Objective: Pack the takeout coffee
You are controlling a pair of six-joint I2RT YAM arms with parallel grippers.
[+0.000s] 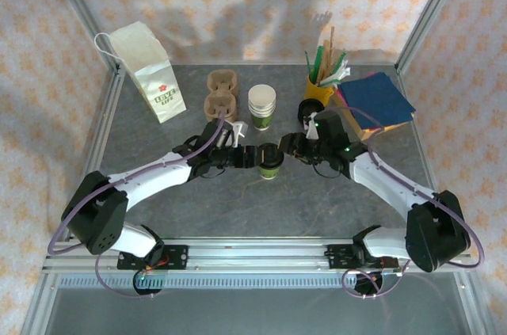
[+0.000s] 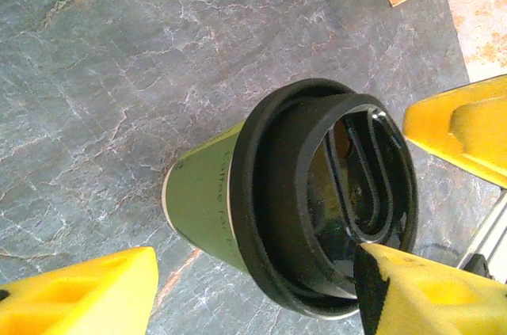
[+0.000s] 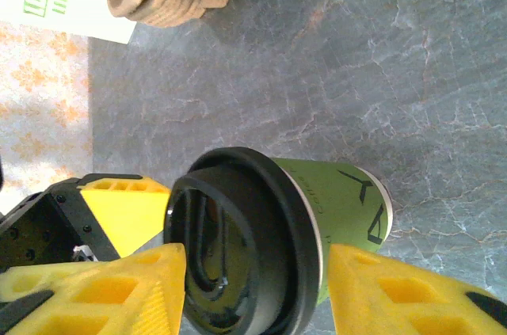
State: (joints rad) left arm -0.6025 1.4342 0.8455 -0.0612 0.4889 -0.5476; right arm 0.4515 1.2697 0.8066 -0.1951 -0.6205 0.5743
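Note:
The takeout coffee [image 1: 271, 162] stands upright mid-table, a green-and-white paper cup with a black lid. My left gripper [image 1: 255, 157] reaches it from the left and my right gripper [image 1: 287, 147] from the right. In the left wrist view the cup [image 2: 206, 200] sits between the open fingers of the left gripper [image 2: 253, 272]; one finger is well clear of the wall and the other is at the lid's rim. In the right wrist view the right gripper [image 3: 255, 256] straddles the cup [image 3: 348, 200], open; one finger overlaps the lid and the other stands just off the wall.
Along the back stand a white paper bag [image 1: 154, 70], a cardboard cup carrier [image 1: 220, 93], a stack of lidless cups [image 1: 261, 107], black lids [image 1: 306, 110], a yellow holder of stirrers [image 1: 321, 85] and blue napkins [image 1: 376, 97]. Metal frame posts edge the table.

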